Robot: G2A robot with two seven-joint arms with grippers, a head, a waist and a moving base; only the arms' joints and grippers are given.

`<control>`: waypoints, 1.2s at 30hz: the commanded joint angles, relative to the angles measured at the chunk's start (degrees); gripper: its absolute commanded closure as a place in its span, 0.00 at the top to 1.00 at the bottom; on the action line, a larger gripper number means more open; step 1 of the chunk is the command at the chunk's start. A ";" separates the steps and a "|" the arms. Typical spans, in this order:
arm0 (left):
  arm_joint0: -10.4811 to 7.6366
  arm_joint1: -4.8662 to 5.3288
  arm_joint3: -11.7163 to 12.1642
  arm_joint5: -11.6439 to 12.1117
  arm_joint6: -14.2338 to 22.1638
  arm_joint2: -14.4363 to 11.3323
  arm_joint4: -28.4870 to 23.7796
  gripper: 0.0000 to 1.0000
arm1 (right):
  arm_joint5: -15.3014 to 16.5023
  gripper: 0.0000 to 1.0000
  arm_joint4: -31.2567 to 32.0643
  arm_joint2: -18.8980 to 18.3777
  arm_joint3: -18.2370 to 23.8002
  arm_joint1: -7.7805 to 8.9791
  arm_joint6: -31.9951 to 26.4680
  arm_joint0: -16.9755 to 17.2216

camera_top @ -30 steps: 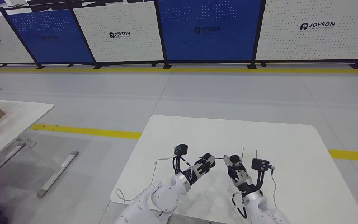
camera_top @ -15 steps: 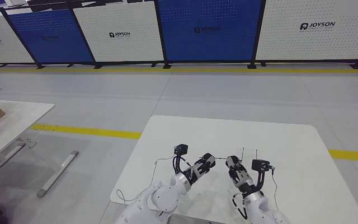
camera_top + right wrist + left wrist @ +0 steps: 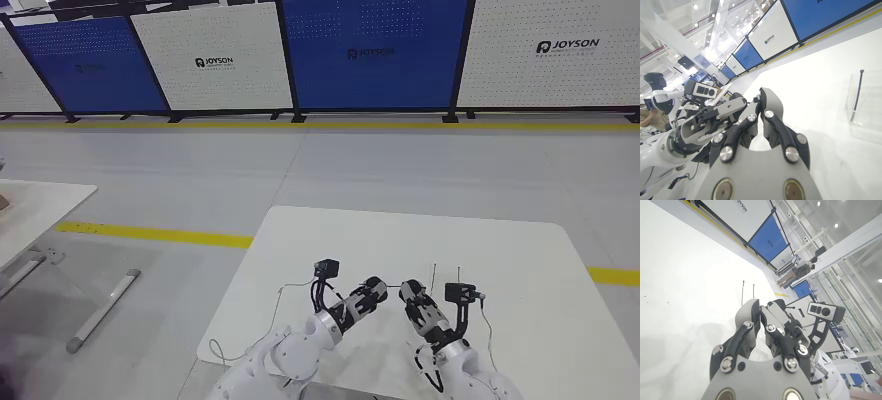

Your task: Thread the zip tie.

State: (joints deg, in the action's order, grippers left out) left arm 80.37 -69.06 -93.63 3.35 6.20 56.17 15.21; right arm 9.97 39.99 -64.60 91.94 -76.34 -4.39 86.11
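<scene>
The left gripper [image 3: 760, 313] is seen clenched, its pads pressed flat together. The right gripper [image 3: 760, 111] is likewise closed tight. Whether anything is pinched between either pair of pads cannot be told. A thin black stub [image 3: 790, 307] is seen projecting beside the right gripper's tip and may be part of a tie, but this cannot be confirmed. In the top view the two grippers are found almost tip to tip over the near part of the table [image 3: 400, 240].

Just beyond the right gripper, two zip ties [image 3: 743, 292] are stood upright, side by side and apart from both grippers.

A zip tie is judged to be very light, thin and springy, with a smooth, rather slippery surface. It would bend readily if held far from its end. The tail is best gripped close to its tip so that little of it is left free to wander. The head is best held just below its slot, leaving the opening clear.

The clear holder [image 3: 872, 91] is made plain by the right wrist view, with one tie leaning inside it. In the top view the ties are read merely as two bare upright lines. The side-by-side spacing of the pair is given best by the left wrist view.
</scene>
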 commanded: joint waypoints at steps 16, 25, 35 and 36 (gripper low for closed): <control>-0.25 -0.43 -0.01 -2.81 -1.33 -0.84 2.37 0.28 | -1.45 0.00 0.06 0.04 0.11 -0.06 0.81 0.27; -0.50 -0.65 0.65 -2.95 -1.13 -1.34 2.97 0.22 | -1.35 0.00 1.11 0.67 0.43 -0.12 1.21 0.32; -0.97 -0.88 1.19 -2.77 -0.81 -1.61 2.99 0.00 | -1.21 0.00 1.66 0.69 0.80 -0.06 1.29 0.67; -1.03 -0.90 1.24 -2.65 -0.73 -1.62 2.97 0.00 | -1.23 0.00 1.67 0.68 0.81 -0.06 1.26 0.67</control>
State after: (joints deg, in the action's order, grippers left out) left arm 79.39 -69.94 -92.43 0.59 5.40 54.57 18.22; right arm 8.77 41.65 -63.91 92.74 -76.40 -3.11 86.77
